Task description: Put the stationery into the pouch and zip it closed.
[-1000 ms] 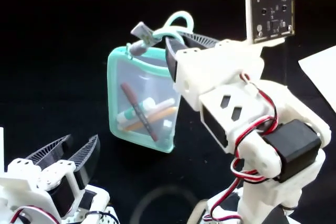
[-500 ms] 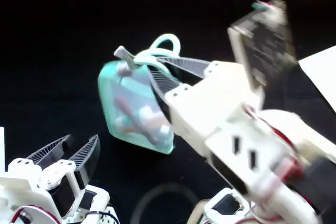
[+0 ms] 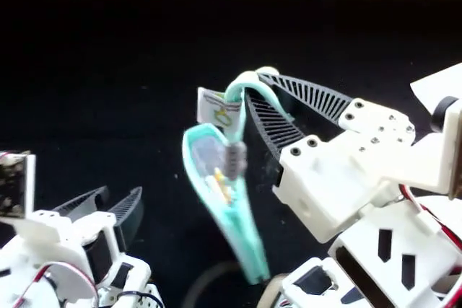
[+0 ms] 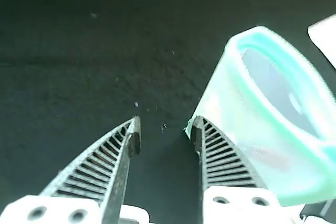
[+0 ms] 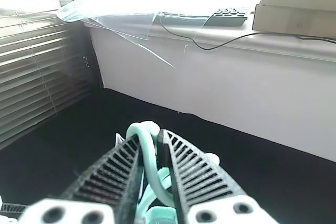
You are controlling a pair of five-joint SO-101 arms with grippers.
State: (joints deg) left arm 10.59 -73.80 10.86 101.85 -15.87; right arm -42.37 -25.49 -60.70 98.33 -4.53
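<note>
A clear pouch (image 3: 220,200) with a mint-green rim hangs in the air, turned edge-on, with pens and markers faintly showing inside. My right gripper (image 3: 261,100) is shut on the pouch's mint loop handle (image 3: 242,88), which also shows between its fingers in the right wrist view (image 5: 148,145). A white tag (image 3: 216,108) and the grey zipper pull (image 3: 234,158) dangle from the top. My left gripper (image 3: 115,207) stands open low at the front left; in its wrist view (image 4: 164,135) the pouch (image 4: 268,114) hangs just beside one finger.
Black cloth (image 3: 108,70) covers the table. A white sheet (image 3: 437,84) lies at the right edge. A white wall, a window blind (image 5: 37,56) and a sill with a cable and keyboard show behind in the right wrist view.
My right arm has lifted and swung the pouch toward the front, turning it from flat-on to edge-on. The left arm has shifted slightly.
</note>
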